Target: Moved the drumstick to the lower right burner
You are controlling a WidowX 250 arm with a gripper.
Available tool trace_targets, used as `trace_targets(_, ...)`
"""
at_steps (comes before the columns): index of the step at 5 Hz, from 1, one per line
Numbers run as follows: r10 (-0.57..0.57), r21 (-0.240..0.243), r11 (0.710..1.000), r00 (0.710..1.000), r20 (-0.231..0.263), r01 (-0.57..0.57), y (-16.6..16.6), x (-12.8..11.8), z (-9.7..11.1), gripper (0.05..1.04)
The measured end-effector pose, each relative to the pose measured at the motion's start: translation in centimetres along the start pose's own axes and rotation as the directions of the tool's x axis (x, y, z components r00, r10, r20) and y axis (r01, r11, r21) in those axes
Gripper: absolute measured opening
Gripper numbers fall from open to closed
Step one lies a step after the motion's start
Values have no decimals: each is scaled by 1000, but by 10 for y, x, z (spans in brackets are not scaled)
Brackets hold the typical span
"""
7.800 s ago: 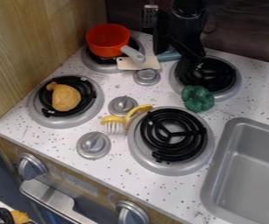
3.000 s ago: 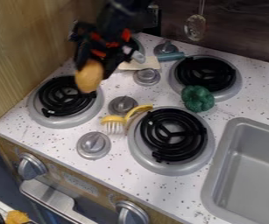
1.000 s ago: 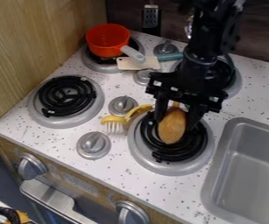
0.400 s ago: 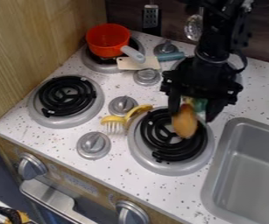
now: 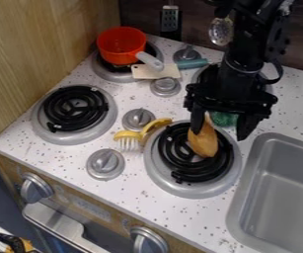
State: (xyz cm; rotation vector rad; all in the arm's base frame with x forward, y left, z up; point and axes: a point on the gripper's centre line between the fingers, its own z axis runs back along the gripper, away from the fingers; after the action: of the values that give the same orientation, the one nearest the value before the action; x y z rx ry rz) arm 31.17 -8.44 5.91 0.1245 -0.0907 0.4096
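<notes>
Above the upper right part of the lower right burner (image 5: pixel 174 170), the gripper (image 5: pixel 220 134) hangs down with its fingers spread apart. The orange-brown drumstick (image 5: pixel 204 142) is over that burner's black coil, fat end down and narrow end up, tilted. It lies close by the finger on the picture's left, with a gap between it and the other finger. Whether it touches the closer finger, I cannot tell.
Behind the gripper is a green pepper-like toy (image 5: pixel 225 119). A yellow brush (image 5: pixel 139 133) lies left of the burner. The sink (image 5: pixel 279 188) is at the right, the red pot (image 5: pixel 121 45) at the back left. The left burner (image 5: pixel 74 108) is bare.
The drumstick was lifted from the left burner and carried to the lower right one. Since a second ago the gripper has moved rightward; the drumstick has shifted slightly right.
</notes>
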Motion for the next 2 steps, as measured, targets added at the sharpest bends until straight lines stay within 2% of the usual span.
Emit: trace_targets(2, 23, 51, 998, 1000, -12, -23, 6, 1, 6, 1000)
